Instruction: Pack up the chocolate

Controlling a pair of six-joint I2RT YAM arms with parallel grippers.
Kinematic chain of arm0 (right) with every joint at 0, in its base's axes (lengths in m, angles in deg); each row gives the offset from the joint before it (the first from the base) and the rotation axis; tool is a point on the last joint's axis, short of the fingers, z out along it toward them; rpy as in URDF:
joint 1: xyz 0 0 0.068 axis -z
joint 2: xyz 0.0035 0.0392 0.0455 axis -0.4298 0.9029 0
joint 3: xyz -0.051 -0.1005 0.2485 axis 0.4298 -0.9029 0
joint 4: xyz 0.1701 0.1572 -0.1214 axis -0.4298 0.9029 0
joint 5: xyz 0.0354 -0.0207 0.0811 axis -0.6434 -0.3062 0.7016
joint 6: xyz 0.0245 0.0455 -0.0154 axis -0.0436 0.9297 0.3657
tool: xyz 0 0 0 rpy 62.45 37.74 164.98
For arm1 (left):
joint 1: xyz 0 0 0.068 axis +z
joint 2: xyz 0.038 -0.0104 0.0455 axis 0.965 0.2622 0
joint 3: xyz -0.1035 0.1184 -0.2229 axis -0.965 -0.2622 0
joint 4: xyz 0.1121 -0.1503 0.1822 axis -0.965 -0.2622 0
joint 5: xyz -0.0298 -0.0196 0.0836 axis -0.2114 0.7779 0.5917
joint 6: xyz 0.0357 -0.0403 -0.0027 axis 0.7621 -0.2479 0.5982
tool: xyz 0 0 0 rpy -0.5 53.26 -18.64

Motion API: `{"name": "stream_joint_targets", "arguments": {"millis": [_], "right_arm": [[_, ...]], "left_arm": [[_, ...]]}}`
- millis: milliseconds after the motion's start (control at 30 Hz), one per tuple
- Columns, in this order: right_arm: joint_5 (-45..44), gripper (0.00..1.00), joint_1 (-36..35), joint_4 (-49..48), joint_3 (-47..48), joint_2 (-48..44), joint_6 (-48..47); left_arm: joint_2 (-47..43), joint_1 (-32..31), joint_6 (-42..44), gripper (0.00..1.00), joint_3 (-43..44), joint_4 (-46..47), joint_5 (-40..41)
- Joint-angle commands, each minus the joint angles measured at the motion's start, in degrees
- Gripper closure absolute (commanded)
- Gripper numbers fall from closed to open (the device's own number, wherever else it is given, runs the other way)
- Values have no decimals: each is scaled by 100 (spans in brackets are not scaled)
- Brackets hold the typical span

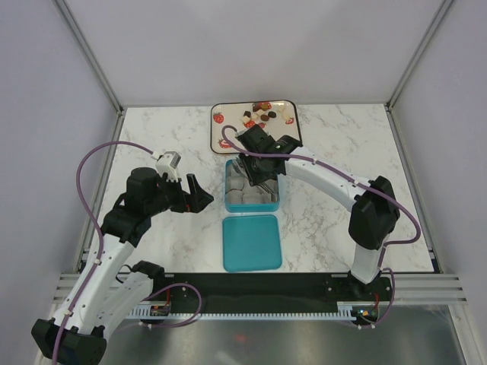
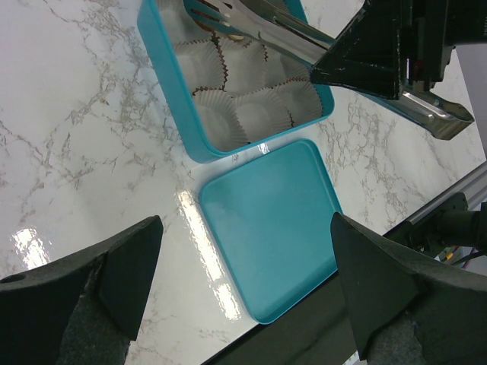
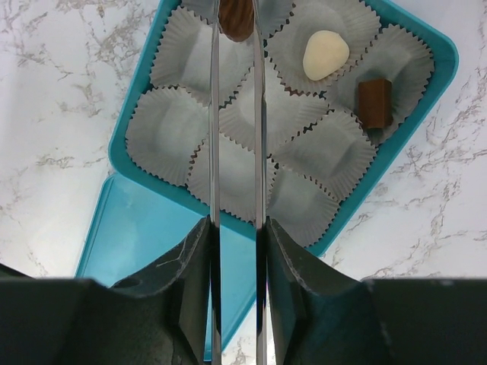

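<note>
The teal box (image 1: 227, 187) holds grey-white liner cups (image 3: 163, 133). A white chocolate (image 3: 326, 53) and a square brown chocolate (image 3: 374, 103) sit in two cups. My right gripper (image 3: 237, 228) is shut on metal tongs (image 3: 214, 114), which pinch a brown chocolate (image 3: 237, 19) over a cup at the box's far side. More chocolates (image 1: 262, 114) lie on the strawberry-printed tray (image 1: 228, 133) behind the box. My left gripper (image 2: 247, 266) is open and empty, held above the table left of the box (image 2: 171, 84).
The teal lid (image 1: 252, 242) lies flat in front of the box, close to the table's near edge; it also shows in the left wrist view (image 2: 274, 220). White walls enclose the marble table on three sides.
</note>
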State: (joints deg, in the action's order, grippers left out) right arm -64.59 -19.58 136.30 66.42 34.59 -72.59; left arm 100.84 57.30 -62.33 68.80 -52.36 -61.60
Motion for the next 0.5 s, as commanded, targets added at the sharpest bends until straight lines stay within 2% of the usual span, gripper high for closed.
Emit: {"name": "stream_joint_targets", "arguments": {"millis": [0, 467], "right_arm": [[-208, 62, -14, -202, 112, 107, 65], [-375, 53, -14, -255, 156, 116, 56]], "left_arm": [[-51, -8, 149, 1, -9, 55, 52], [-51, -8, 149, 1, 0, 55, 35]]}}
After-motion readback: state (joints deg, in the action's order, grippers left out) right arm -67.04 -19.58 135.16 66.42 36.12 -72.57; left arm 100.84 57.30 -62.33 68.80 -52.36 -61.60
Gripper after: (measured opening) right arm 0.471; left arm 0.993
